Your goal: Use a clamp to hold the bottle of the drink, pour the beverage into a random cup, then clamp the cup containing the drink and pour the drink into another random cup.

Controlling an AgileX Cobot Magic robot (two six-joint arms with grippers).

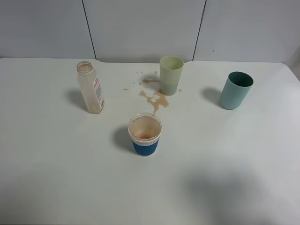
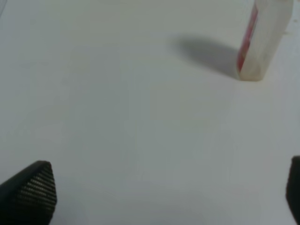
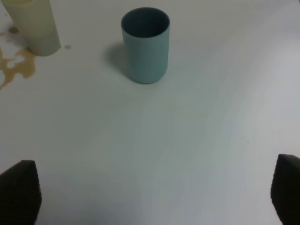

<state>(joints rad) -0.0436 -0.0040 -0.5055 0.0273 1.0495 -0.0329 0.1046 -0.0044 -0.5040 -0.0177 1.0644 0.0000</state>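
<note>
My left gripper [image 2: 168,187] and right gripper [image 3: 154,192] both stand spread wide, holding nothing. The bottle [image 1: 90,87] looks drained, the blue-banded cup [image 1: 145,134] shows only residue, and brown spill [image 1: 154,99] lies beside the yellow-green tumbler [image 1: 171,75]. Both pours seem finished; I judge only retreat remains.

bottle [image 1: 90,88] left, tumbler [image 1: 170,75] behind cup [image 1: 145,134]
</note>
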